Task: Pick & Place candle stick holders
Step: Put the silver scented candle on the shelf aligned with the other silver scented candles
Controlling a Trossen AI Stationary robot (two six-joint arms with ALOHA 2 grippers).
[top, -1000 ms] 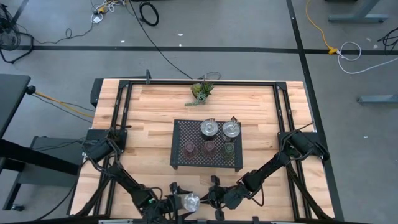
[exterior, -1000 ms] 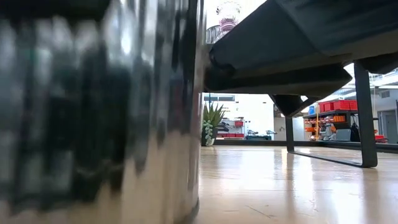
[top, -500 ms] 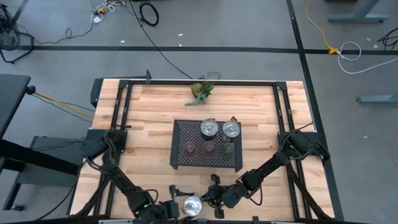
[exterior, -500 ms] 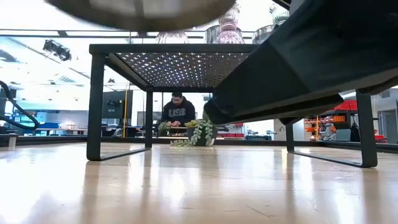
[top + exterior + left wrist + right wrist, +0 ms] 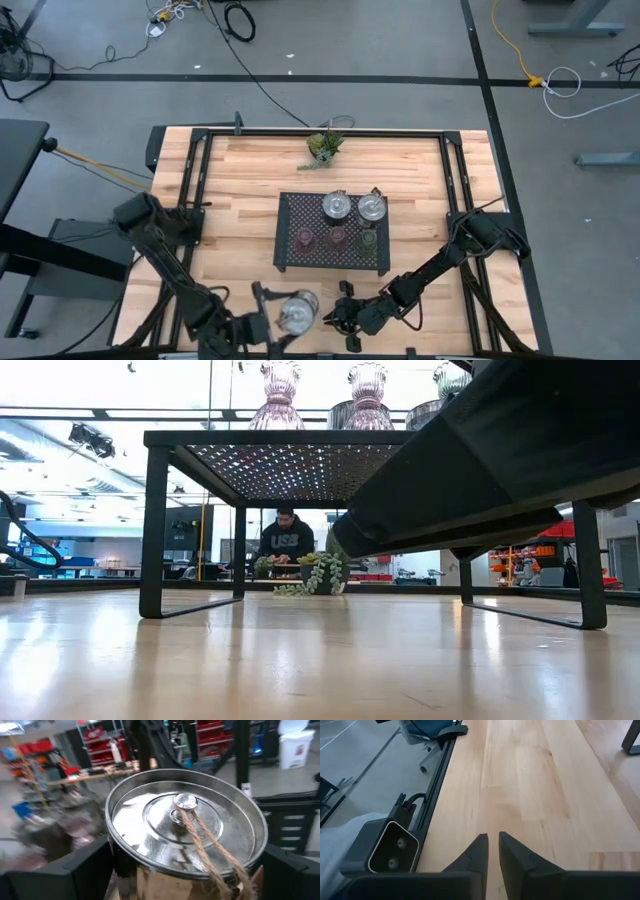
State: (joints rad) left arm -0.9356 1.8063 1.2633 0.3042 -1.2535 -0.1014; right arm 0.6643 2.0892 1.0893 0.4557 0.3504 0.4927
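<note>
Left end effector (image 5: 268,315) spread wide, raised; right end effector (image 5: 492,849) closed, low.

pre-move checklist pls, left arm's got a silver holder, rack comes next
1. Left gripper grips the silver candle stick holder, fingers on both sides of its rim: ok.
2. Holder lifted off the table: ok, low view shows nothing resting near the camera.
3. Free spot on the black mesh rack, left of the two silver holders: ok.
4. Front row of three small holders upright: ok.
5. Right gripper shut, empty, parked at the near edge: ok.
6. Twine on the holder snag-free: cannot tell.
</note>
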